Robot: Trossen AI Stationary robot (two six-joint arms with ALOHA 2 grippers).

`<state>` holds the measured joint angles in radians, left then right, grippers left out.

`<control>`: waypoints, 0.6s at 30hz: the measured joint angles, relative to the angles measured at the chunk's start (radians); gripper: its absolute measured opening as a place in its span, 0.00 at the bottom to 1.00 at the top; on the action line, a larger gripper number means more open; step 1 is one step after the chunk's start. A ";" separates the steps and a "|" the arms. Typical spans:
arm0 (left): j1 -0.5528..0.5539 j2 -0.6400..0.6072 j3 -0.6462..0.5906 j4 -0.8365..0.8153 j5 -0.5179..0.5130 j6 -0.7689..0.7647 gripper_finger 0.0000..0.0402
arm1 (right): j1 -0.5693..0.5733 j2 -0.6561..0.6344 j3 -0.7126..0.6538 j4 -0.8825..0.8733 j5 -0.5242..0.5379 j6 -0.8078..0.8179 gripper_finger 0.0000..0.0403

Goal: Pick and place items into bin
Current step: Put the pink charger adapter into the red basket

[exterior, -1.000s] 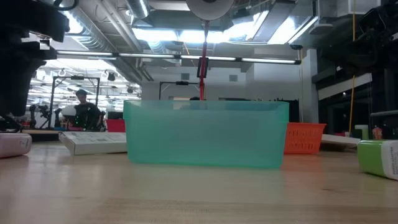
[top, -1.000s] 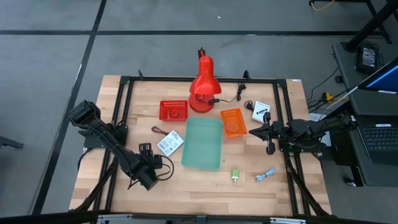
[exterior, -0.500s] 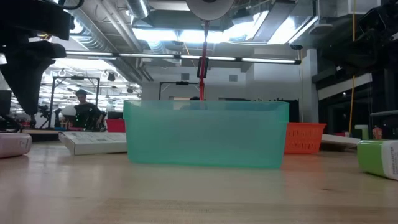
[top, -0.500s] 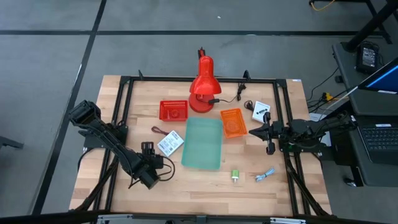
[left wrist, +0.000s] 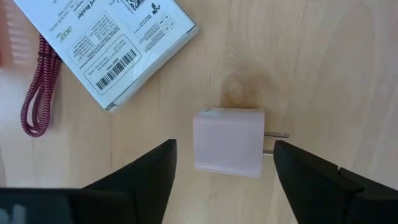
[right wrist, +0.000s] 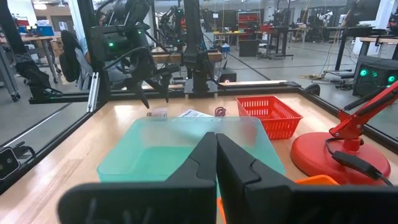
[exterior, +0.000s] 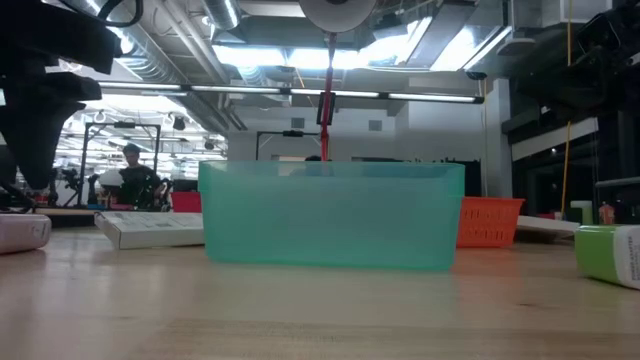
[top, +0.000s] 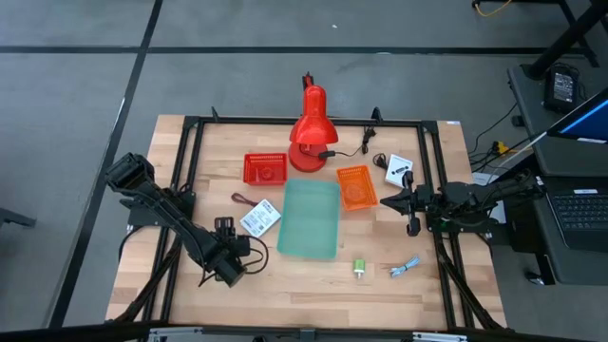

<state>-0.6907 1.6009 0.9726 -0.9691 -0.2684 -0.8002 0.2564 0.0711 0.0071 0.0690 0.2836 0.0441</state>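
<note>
My left gripper (left wrist: 224, 149) is open and points down over the pink cube (left wrist: 229, 142), which lies flat on the table with two metal prongs on one side. One finger stands on each side of it, and neither touches it. In the low view the cube (exterior: 20, 232) lies below the gripper (exterior: 35, 160). A white printed card (top: 259, 219) and a dark red coiled cable (left wrist: 37, 93) lie just beyond. The teal bin (top: 310, 218) stands mid-table. The green block (top: 360, 268), the blue-white clip (top: 406, 269) and a second white card (top: 397, 167) lie on the right. My right gripper (top: 410, 204) is shut and waits right of the bin.
A red desk lamp (top: 309, 133) stands at the far middle, with a red basket (top: 265, 168) to its left and an orange basket (top: 356, 186) to its right, against the bin. Bare wood lies along the near edge. A black frame rims the table.
My left gripper has opened a little wider over the pink cube. Nothing on the table has moved.
</note>
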 joint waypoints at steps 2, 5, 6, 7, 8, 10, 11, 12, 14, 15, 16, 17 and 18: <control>0.000 0.000 0.000 0.000 0.000 0.001 0.71 | 0.000 0.000 0.000 0.000 0.000 0.000 0.00; 0.000 0.000 0.000 0.000 0.000 0.005 0.75 | 0.000 0.000 0.000 0.000 0.000 0.000 0.00; -0.001 0.000 0.000 0.000 0.000 0.015 0.76 | 0.000 0.000 0.000 0.000 0.000 0.000 0.00; -0.001 0.000 0.000 0.000 0.000 0.031 0.76 | 0.000 0.000 0.000 0.000 0.000 0.000 0.00; -0.001 0.000 0.000 0.000 0.000 0.052 0.76 | 0.000 0.000 0.000 0.000 0.000 0.000 0.00; -0.001 0.000 0.000 0.001 0.000 0.075 0.76 | 0.000 0.000 0.000 0.000 0.000 0.000 0.00; -0.001 0.000 0.000 0.005 0.001 0.069 0.76 | 0.000 0.000 0.000 0.000 0.000 -0.001 0.00; -0.001 0.000 0.000 0.009 0.001 0.067 0.76 | 0.000 0.000 0.000 0.000 0.000 -0.004 0.00; 0.002 0.000 0.000 0.008 0.004 0.065 0.76 | 0.000 0.000 0.000 0.000 0.000 -0.010 0.00; 0.008 -0.001 0.000 0.008 0.011 0.066 0.76 | 0.000 0.000 0.000 0.000 0.000 -0.011 0.00; 0.017 -0.001 0.000 0.008 0.023 0.066 0.76 | 0.000 0.000 0.000 0.000 0.000 -0.011 0.00; 0.028 -0.001 0.000 0.008 0.041 0.073 0.76 | 0.000 0.000 0.000 0.000 0.000 -0.011 0.00; 0.038 -0.001 0.000 0.008 0.063 0.081 0.76 | 0.000 0.000 0.000 0.000 0.000 -0.011 0.00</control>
<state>-0.6527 1.5995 0.9730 -0.9608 -0.2051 -0.7189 0.2562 0.0711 0.0071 0.0692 0.2836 0.0326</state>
